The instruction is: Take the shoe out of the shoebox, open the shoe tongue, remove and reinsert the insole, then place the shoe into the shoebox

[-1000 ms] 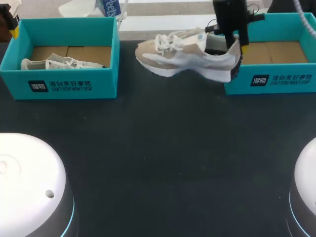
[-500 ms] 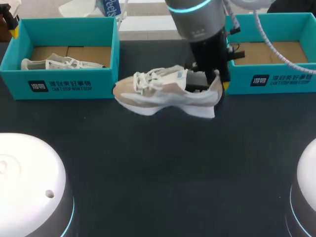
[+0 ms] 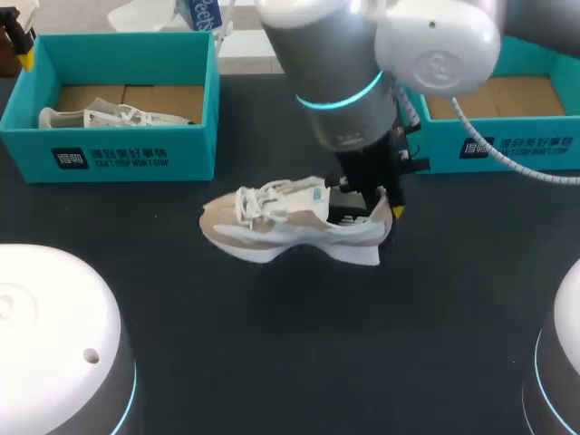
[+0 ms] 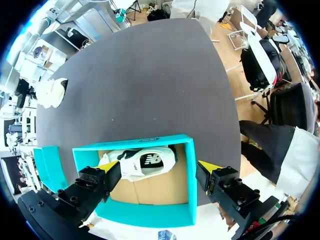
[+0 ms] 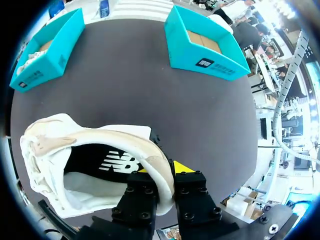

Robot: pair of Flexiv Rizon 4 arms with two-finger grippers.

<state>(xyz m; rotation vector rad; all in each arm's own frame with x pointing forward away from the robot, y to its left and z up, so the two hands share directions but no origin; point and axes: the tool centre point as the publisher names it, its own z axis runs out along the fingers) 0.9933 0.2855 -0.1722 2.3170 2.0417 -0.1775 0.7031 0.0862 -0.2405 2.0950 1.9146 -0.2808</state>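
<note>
The beige and white shoe [image 3: 290,222] is out in the open over the dark table [image 3: 299,362], toe pointing toward the left arm's side. From here I can't tell whether its sole touches the surface. At the shoe's heel the right gripper [image 5: 165,177] comes down from above, and its jaws pinch the padded heel collar, one finger inside the shoe and one outside. Behind the heel and off to the right stands the right shoebox [image 3: 507,149], teal, its cardboard floor showing, well apart from the shoe. Behind the toe and off to the left stands the left shoebox [image 3: 118,156], also apart from the shoe, with a second shoe [image 3: 109,116] standing upright inside. Above that box, far from the held shoe, hangs the left gripper [image 4: 159,166] with its jaws spread wide and touching nothing.
</note>
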